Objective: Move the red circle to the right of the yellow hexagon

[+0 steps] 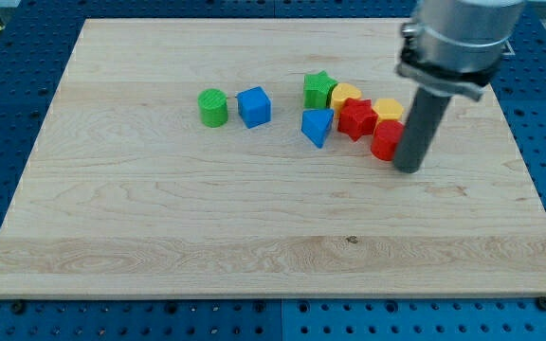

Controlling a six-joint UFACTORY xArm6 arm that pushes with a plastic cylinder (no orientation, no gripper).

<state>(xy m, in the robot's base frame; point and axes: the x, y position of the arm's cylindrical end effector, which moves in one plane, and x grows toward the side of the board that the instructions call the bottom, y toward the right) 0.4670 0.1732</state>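
Observation:
The red circle (385, 140) lies at the right of the block cluster, just below the yellow hexagon (388, 110). My tip (409, 169) is at the red circle's right side, touching or almost touching it. The rod hides part of the circle's right edge. A red star (356, 118) lies left of the red circle and the yellow hexagon.
A yellow block (346, 96) and a green star (318, 90) sit at the cluster's upper left. A blue triangle (318, 126) lies below them. A blue cube (254, 107) and a green cylinder (213, 107) stand further left. The wooden board (159, 218) has blue pegboard around it.

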